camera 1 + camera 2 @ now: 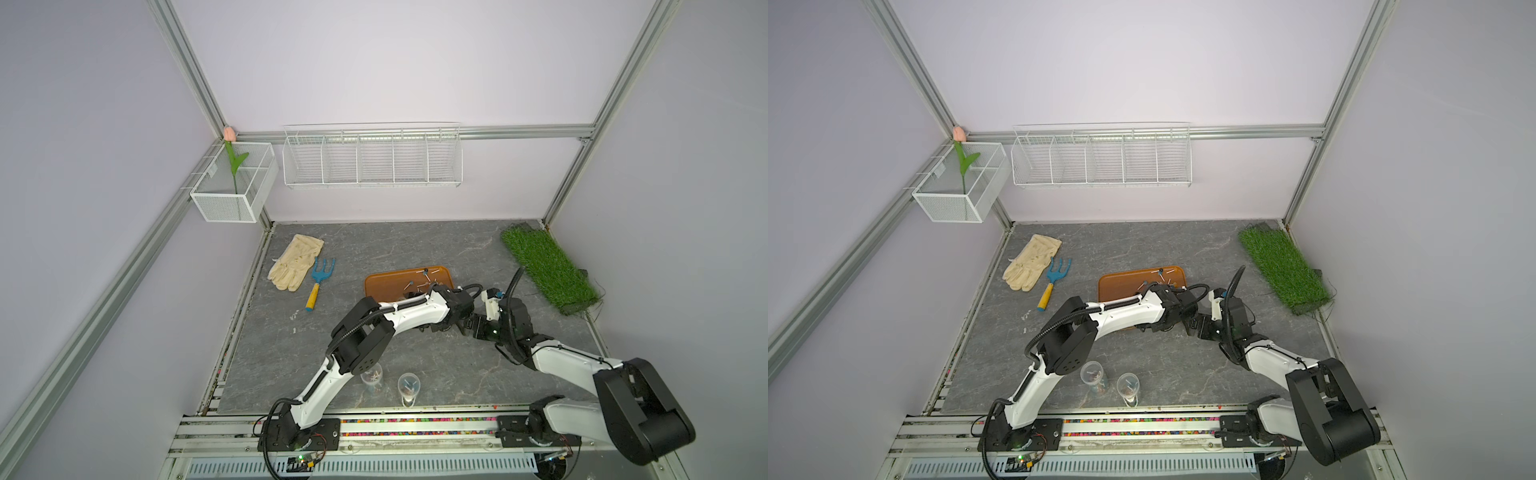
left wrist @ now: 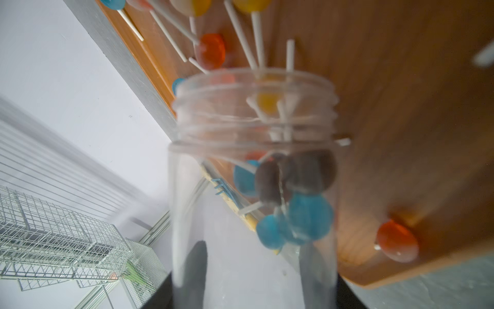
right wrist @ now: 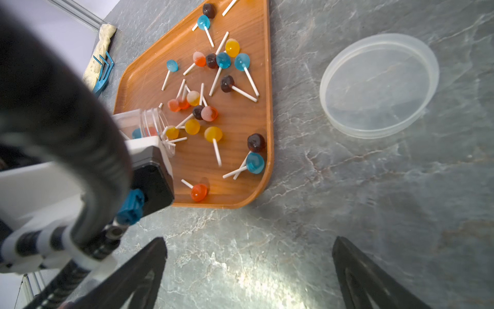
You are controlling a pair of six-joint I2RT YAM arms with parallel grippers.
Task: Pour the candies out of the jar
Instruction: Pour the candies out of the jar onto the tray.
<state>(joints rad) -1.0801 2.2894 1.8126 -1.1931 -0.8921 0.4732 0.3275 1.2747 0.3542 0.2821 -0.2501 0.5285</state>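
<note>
Left gripper [image 2: 254,275] clasps tilted jar [image 2: 254,123], mouth over scattered candies [image 3: 213,133].

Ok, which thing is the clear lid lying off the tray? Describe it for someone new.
Find the orange-brown tray on the grey stone tabletop, scattered with lollipops. Beside its edge, apart from it, the lid lies flat on the stone. It is the only clear, round, shallow disc there.

Brown tray [image 1: 386,284] with a few candies [image 1: 425,273], partly behind the left arm [image 1: 415,311]
</note>
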